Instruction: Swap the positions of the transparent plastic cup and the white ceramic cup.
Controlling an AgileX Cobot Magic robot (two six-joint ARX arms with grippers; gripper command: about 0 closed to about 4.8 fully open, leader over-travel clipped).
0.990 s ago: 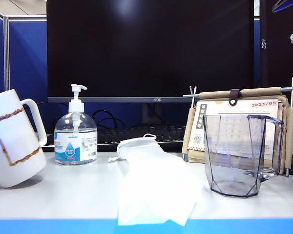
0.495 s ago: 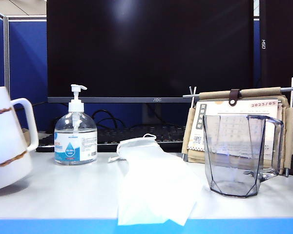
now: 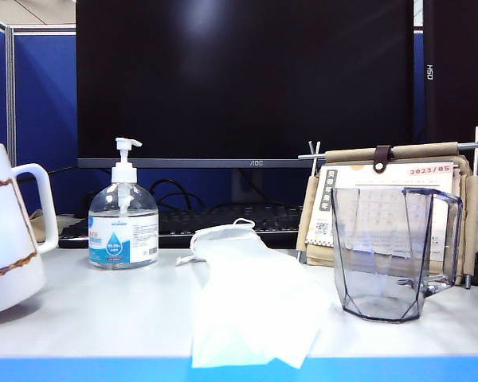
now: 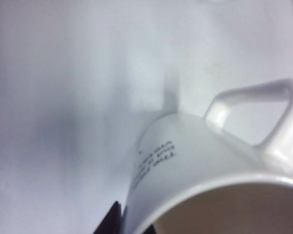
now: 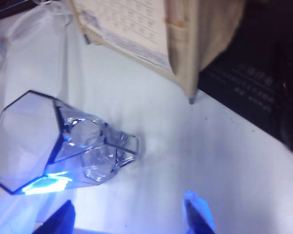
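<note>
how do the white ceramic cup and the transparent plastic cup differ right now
The white ceramic cup is opaque and round-sided; the transparent plastic cup is see-through and faceted. The white cup sits tilted at the table's left edge, gripped at its rim by the left tool; the plastic cup stands upright at the right, unheld. Both have side handles.

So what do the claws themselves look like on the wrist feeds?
Little shows. The right claw shows two finger tips, one dark, one bluish with glare. Of the left claw only a small black sliver is visible. No cables or markings can be seen, and neither arm appears in the exterior view.
</note>
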